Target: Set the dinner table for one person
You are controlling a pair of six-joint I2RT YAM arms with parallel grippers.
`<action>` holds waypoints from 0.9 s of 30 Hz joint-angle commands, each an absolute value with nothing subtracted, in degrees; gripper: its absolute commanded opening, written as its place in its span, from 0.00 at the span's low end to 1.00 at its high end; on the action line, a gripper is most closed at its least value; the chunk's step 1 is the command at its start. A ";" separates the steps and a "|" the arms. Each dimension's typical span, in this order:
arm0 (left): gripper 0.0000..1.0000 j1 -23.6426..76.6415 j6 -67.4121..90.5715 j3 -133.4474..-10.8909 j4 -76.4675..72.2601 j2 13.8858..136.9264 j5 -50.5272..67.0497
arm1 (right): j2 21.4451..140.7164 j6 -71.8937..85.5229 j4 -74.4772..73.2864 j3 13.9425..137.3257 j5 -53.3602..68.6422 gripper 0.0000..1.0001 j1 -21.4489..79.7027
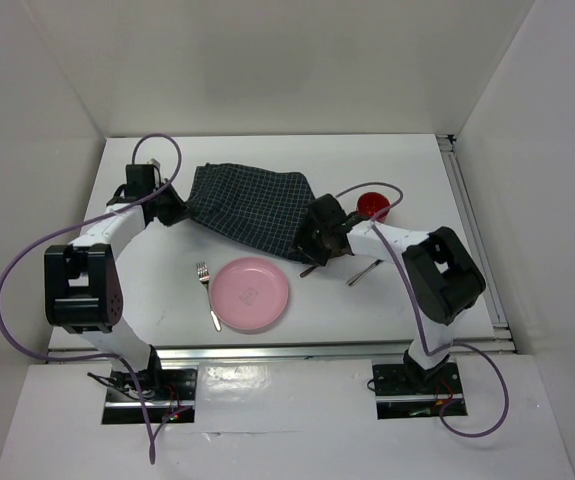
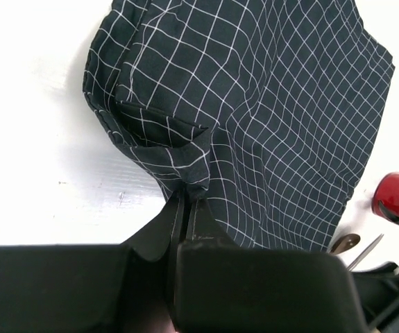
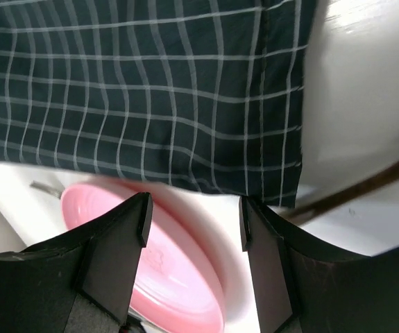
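Pinching a cloth (image 2: pixel 275 104) fold tight in left claw (image 2: pixel 185 201), beyond-left of the plate (image 1: pixel 251 293). Holding right claw (image 3: pixel 193 208) spread open over the hem, just behind the plate. Looks early: got plate down, fork (image 1: pixel 206 290) just left of it; yet to flatten cloth or bring cup (image 1: pixel 373 205) in from behind-right. Under the plate, reaching well past it: matte white desk (image 1: pixel 407 160), rail-edged.

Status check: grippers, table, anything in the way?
Left gripper shut on cloth corner. Right gripper open at cloth edge. Plate, fork on dinner table; cloth rumpled.
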State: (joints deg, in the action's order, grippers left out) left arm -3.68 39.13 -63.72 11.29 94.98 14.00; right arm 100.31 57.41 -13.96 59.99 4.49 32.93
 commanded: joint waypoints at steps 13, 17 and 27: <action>0.00 -5.10 37.53 -65.74 12.57 91.49 14.32 | 108.98 59.25 -12.98 72.03 -7.64 0.00 30.51; 0.00 -7.11 39.10 -71.08 11.95 92.72 16.78 | 109.60 51.79 -11.96 83.10 -9.23 0.00 26.83; 0.00 -9.67 41.84 -82.02 10.64 89.40 21.88 | 104.08 36.56 -8.62 95.50 -2.20 0.00 22.76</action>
